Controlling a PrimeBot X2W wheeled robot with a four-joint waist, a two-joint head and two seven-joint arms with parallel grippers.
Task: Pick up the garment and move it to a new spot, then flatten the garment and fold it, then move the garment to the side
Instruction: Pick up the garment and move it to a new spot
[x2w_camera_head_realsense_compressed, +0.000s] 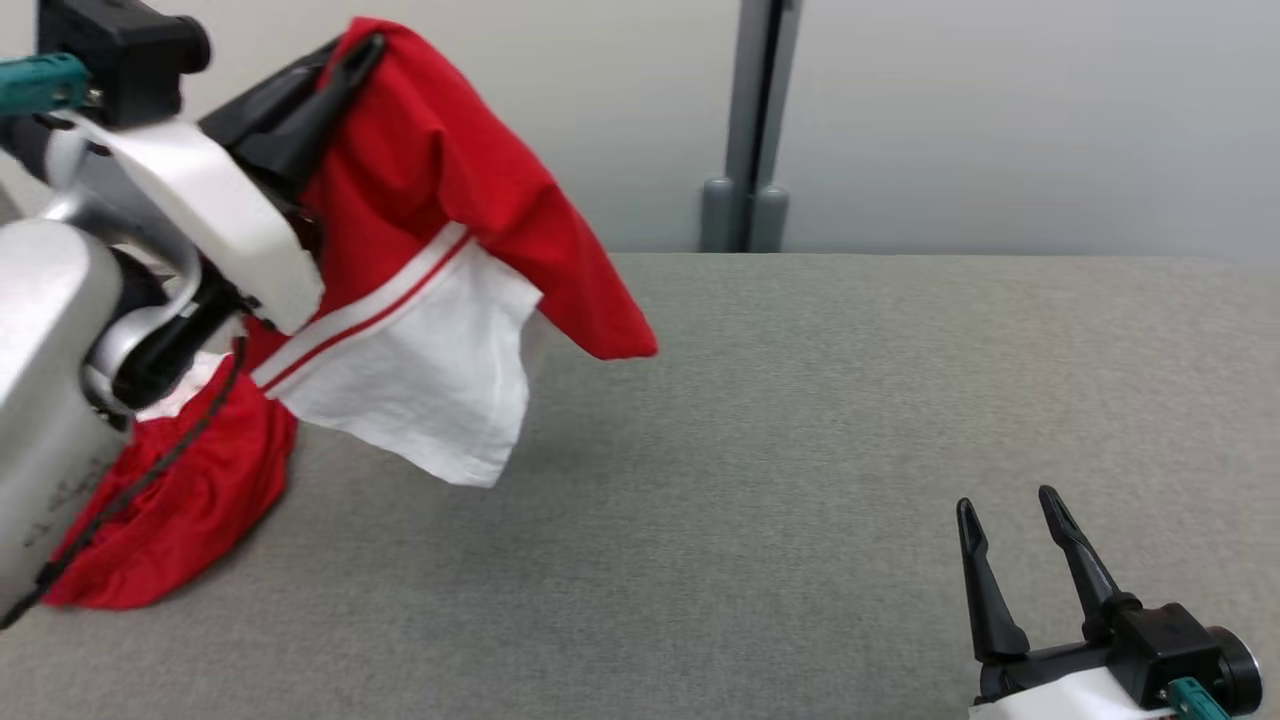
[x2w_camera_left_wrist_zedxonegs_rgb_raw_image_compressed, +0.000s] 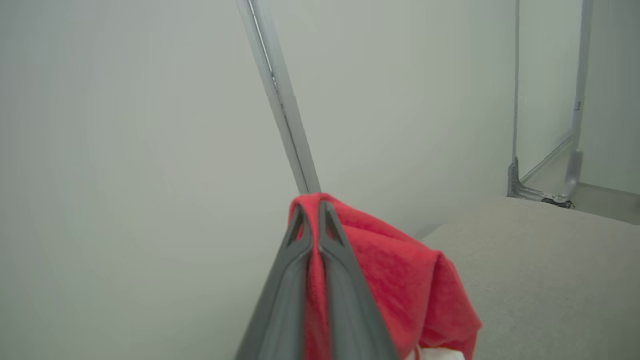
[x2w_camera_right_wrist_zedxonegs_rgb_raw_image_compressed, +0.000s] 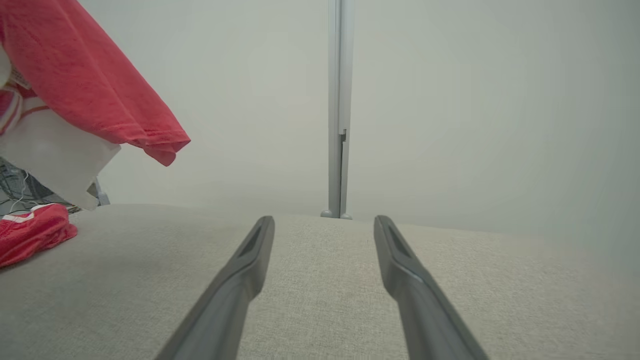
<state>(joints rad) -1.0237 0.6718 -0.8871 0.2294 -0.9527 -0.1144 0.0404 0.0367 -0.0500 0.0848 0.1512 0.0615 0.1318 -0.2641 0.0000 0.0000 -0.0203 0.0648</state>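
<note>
The garment (x2w_camera_head_realsense_compressed: 420, 180) is red with a white panel and a red-and-white stripe. It hangs at the upper left of the head view, lifted off the grey table (x2w_camera_head_realsense_compressed: 800, 420), with its lower end hanging free; a separate red garment lies bunched on the surface at the left. My left gripper (x2w_camera_head_realsense_compressed: 362, 50) is shut on the garment's top edge. In the left wrist view the two fingers (x2w_camera_left_wrist_zedxonegs_rgb_raw_image_compressed: 285, 300) meet with red cloth (x2w_camera_left_wrist_zedxonegs_rgb_raw_image_compressed: 400, 280) pinched between them. My right gripper (x2w_camera_head_realsense_compressed: 1007, 508) rests at the lower right, open, nothing between its fingers (x2w_camera_right_wrist_zedxonegs_rgb_raw_image_compressed: 240, 280). The right wrist view has the garment (x2w_camera_right_wrist_zedxonegs_rgb_raw_image_compressed: 85, 85) hanging at its upper left.
A grey post (x2w_camera_head_realsense_compressed: 748, 130) stands behind the table's far edge against a pale wall. The grey cloth-covered table stretches wide across the middle and right. A metal frame corner (x2w_camera_left_wrist_zedxonegs_rgb_raw_image_compressed: 540, 192) sits beyond the table's end in the left wrist view.
</note>
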